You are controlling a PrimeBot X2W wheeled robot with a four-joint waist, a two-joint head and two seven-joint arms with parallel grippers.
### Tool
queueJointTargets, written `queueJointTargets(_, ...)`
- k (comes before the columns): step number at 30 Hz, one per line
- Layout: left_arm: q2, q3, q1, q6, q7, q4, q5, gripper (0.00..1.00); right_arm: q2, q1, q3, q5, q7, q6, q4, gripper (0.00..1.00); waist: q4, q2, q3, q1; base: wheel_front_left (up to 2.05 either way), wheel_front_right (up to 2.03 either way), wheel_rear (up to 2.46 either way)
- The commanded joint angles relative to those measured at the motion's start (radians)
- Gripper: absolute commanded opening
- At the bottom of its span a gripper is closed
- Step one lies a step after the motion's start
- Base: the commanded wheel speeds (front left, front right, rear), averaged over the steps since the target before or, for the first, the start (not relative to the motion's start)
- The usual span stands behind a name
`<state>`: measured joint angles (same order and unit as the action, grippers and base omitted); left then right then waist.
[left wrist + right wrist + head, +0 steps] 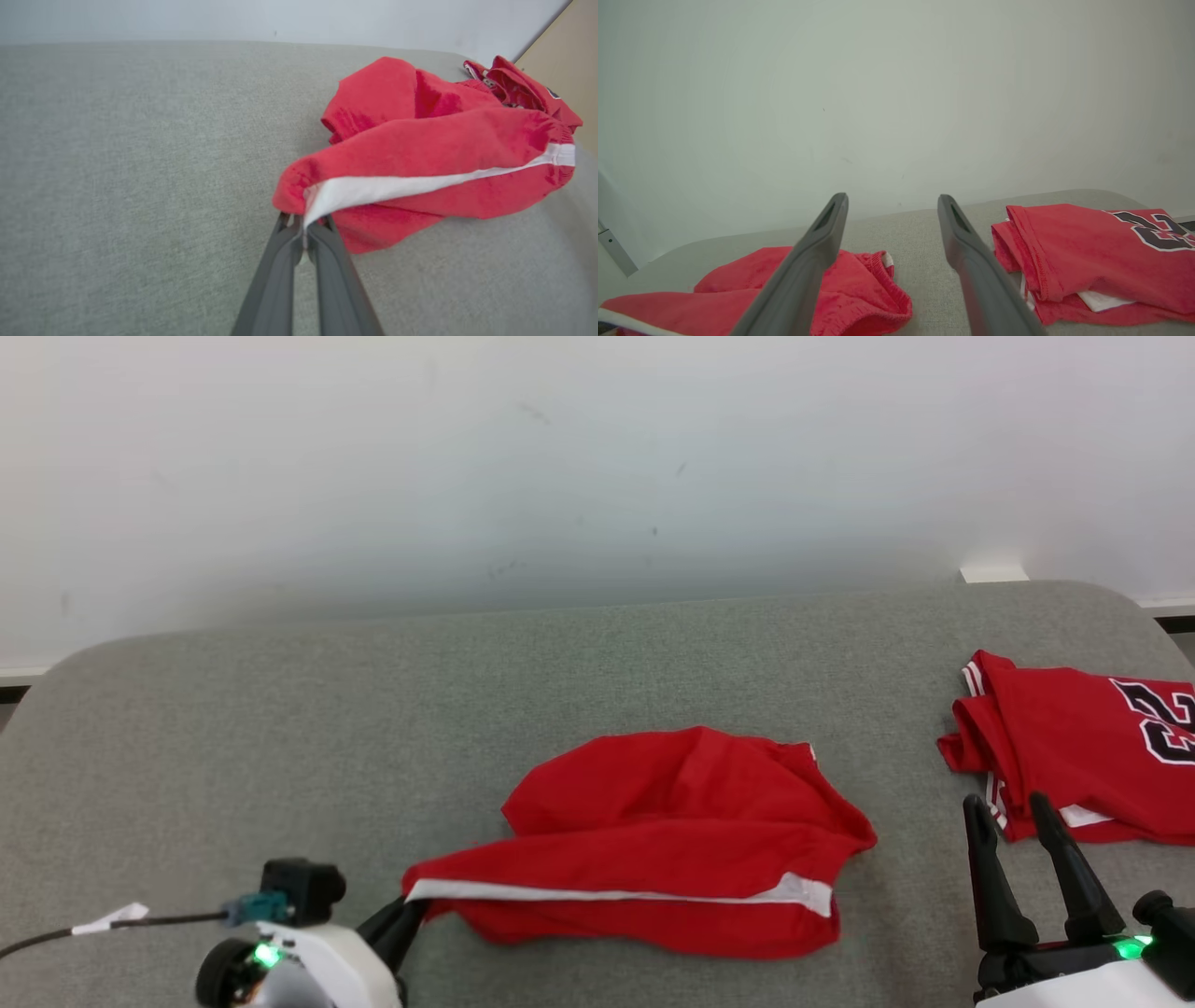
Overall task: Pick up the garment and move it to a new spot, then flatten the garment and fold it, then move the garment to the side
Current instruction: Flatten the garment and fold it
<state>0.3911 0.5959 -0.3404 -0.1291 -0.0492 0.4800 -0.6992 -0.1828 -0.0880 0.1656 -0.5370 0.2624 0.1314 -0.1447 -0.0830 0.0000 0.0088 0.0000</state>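
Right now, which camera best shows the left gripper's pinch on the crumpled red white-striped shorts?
Left wrist view: left gripper shut on the red shorts at the white stripe, close up. Head view shows it smaller; right wrist view, their other end.

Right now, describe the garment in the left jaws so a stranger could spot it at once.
On the grey pad, look to the middle, near the front edge. The shorts lie crumpled there. Unlike the folded red jersey on the right with its dark number, they are plain red with one white side stripe.
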Motion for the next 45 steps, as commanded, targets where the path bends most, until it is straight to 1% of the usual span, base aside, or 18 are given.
queueJointTargets(1,0.022,0.009,0.029,-0.002,0.015,0.015,0.0,0.0,-0.009,0.013,-0.002,0.0,0.003,-0.002,-0.01,1.0,0.003,0.0,0.003,0.0,0.0,0.0,0.0)
queueJointTargets(3,0.037,0.019,0.036,-0.002,0.013,0.026,0.017,0.0,-0.012,0.014,-0.003,-0.001,0.003,-0.002,-0.016,1.0,0.005,0.0,0.006,0.0,0.0,0.0,0.0)
queueJointTargets(4,0.036,0.023,0.039,-0.002,0.006,0.033,0.019,0.07,-0.014,0.013,-0.002,0.0,0.003,-0.002,-0.019,1.0,0.006,0.0,0.007,0.0,0.0,0.0,0.0)
queueJointTargets(5,0.032,0.026,0.042,-0.002,-0.002,0.041,0.019,0.45,-0.016,0.012,-0.002,0.001,0.003,-0.002,-0.021,1.0,0.006,0.0,0.008,0.0,0.0,0.0,0.0)
queueJointTargets(6,0.028,0.028,0.043,-0.002,-0.009,0.047,0.02,1.0,-0.017,0.011,-0.001,0.001,0.003,-0.002,-0.023,1.0,0.007,0.0,0.008,0.0,0.0,0.0,0.0)
queueJointTargets(10,0.021,0.027,0.038,0.007,-0.064,0.058,0.041,1.0,-0.017,0.011,0.003,0.002,0.003,-0.002,-0.029,1.0,0.011,0.0,0.002,0.0,0.0,0.0,0.0)
queueJointTargets(12,0.025,0.023,0.047,0.025,-0.088,0.052,0.047,1.0,-0.017,0.016,0.003,0.003,0.003,-0.002,-0.031,1.0,0.014,0.0,-0.003,0.0,0.0,0.0,0.0)
queueJointTargets(13,0.025,0.023,0.047,0.025,-0.088,0.052,0.047,1.0,-0.017,0.016,0.003,0.003,0.003,-0.002,-0.031,1.0,0.014,0.0,-0.003,0.0,0.0,0.0,0.0)
queueJointTargets(17,0.051,0.014,0.073,0.075,-0.122,0.028,0.069,1.0,-0.022,0.028,-0.005,0.002,0.003,-0.002,-0.028,1.0,0.022,0.0,-0.012,0.0,0.0,0.0,0.0)
queueJointTargets(19,0.06,0.0,0.087,0.105,-0.135,0.002,0.071,1.0,-0.025,0.033,-0.013,0.003,0.003,-0.002,-0.024,1.0,0.026,0.0,-0.015,0.0,0.0,0.0,0.0)
queueJointTargets(22,0.075,-0.04,0.108,0.169,-0.171,-0.047,0.078,1.0,-0.026,0.034,-0.026,0.012,0.003,-0.002,-0.014,1.0,0.035,0.0,-0.02,0.0,0.0,0.0,0.0)
queueJointTargets(26,0.065,-0.117,0.146,0.258,-0.208,-0.143,0.089,1.0,-0.017,0.033,-0.029,0.024,0.003,-0.002,0.01,1.0,0.04,0.0,-0.026,0.0,0.0,0.0,0.0)
queueJointTargets(30,0.027,-0.235,0.203,0.328,-0.215,-0.266,0.138,1.0,-0.003,0.042,-0.039,0.035,0.003,-0.002,0.039,1.0,0.039,0.0,-0.034,0.0,0.0,0.0,0.0)
queueJointTargets(33,-0.026,-0.318,0.267,0.357,-0.215,-0.347,0.205,1.0,0.012,0.048,-0.057,0.057,0.003,-0.002,0.067,1.0,0.034,0.0,-0.037,0.0,0.0,0.0,0.0)
queueJointTargets(35,-0.064,-0.364,0.3,0.36,-0.215,-0.386,0.249,1.0,0.029,0.062,-0.075,0.074,0.003,-0.002,0.087,1.0,0.033,0.0,-0.042,0.0,0.0,0.0,0.0)
queueJointTargets(38,-0.129,-0.425,0.344,0.349,-0.215,-0.421,0.31,1.0,0.053,0.09,-0.102,0.123,0.003,-0.002,0.121,1.0,0.033,0.0,-0.043,0.0,0.0,0.0,0.0)
queueJointTargets(41,-0.183,-0.464,0.37,0.314,-0.215,-0.42,0.366,1.0,0.072,0.113,-0.101,0.165,0.003,-0.002,0.141,1.0,0.035,0.0,-0.044,0.0,0.0,0.0,0.0)
queueJointTargets(45,-0.226,-0.508,0.378,0.257,-0.215,-0.381,0.422,1.0,0.07,0.125,-0.069,0.188,0.003,-0.002,0.117,1.0,0.029,0.0,-0.044,0.0,0.0,0.0,0.0)
